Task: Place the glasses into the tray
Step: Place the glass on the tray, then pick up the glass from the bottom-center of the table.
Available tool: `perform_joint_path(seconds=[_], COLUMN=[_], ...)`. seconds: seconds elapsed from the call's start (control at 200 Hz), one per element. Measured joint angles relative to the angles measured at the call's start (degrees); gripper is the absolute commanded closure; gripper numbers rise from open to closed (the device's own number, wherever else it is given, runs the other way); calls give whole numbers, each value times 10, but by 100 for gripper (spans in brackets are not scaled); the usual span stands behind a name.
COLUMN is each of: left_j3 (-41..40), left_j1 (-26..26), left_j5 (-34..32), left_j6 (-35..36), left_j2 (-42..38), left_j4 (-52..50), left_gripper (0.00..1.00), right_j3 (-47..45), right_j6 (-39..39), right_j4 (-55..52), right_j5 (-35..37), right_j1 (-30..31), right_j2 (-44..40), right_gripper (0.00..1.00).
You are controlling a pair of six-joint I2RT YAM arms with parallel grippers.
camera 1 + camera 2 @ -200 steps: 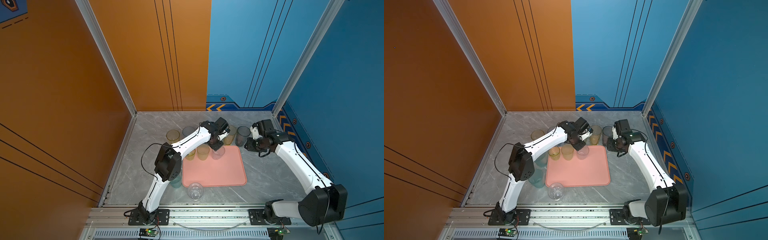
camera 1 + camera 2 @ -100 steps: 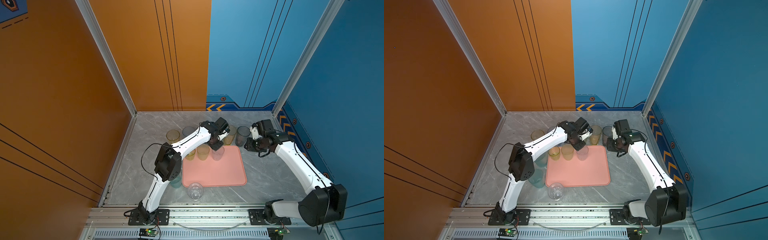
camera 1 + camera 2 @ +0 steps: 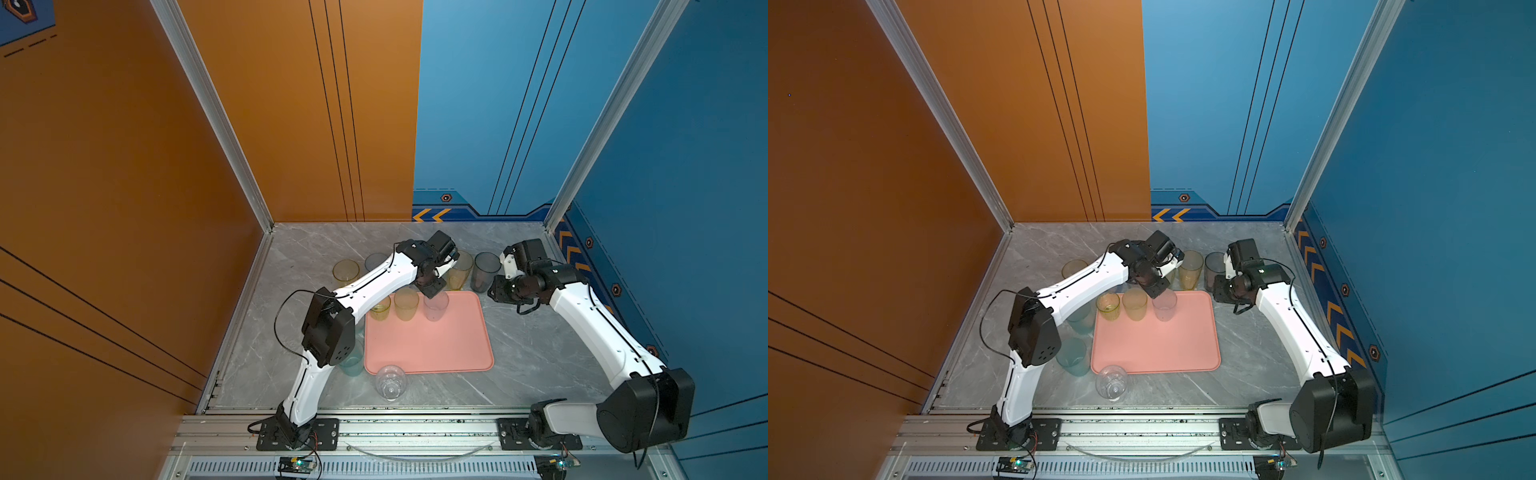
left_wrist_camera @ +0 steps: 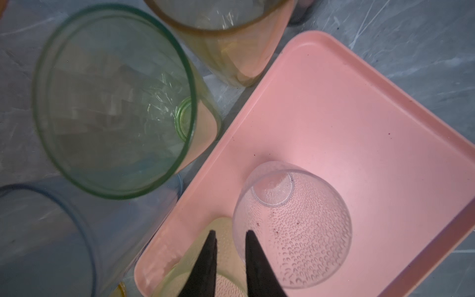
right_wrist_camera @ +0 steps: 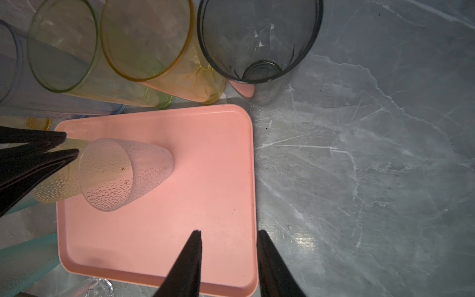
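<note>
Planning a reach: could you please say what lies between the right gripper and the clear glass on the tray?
Only bare tray floor lies there, as the right wrist view shows.

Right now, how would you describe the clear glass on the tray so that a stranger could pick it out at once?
Find the pink tray on the grey table; three glasses stand along its far edge. The clear glass ends the row nearest the right arm. It alone is colourless, unlike the yellow glass and the short yellow glass beside it.
</note>
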Motion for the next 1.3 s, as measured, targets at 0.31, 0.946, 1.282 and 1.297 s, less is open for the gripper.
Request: perform_joint_path(seconds=[0.31,0.946,1.282,1.297], left_j3=[-135,-603,-606,-606], left_j1=[-19,166,176,176], left_j5=[-10,-31,-26,-26], left_j6=[-8,-166,-174,-174], left_j2=[-196,-624,-624,-624], left_j4=[78,282,285,285], left_gripper=[79,79,79,79], right_j3=[1,0,34,37], right_j6=[0,84,127,127], right_j4=[-7,-31,-30,-30], right_j5=[14,23,35,33], right_j1=[0,421,529,530], right_j2=[-8,-23,106,111], right_gripper=[65,76,79,79])
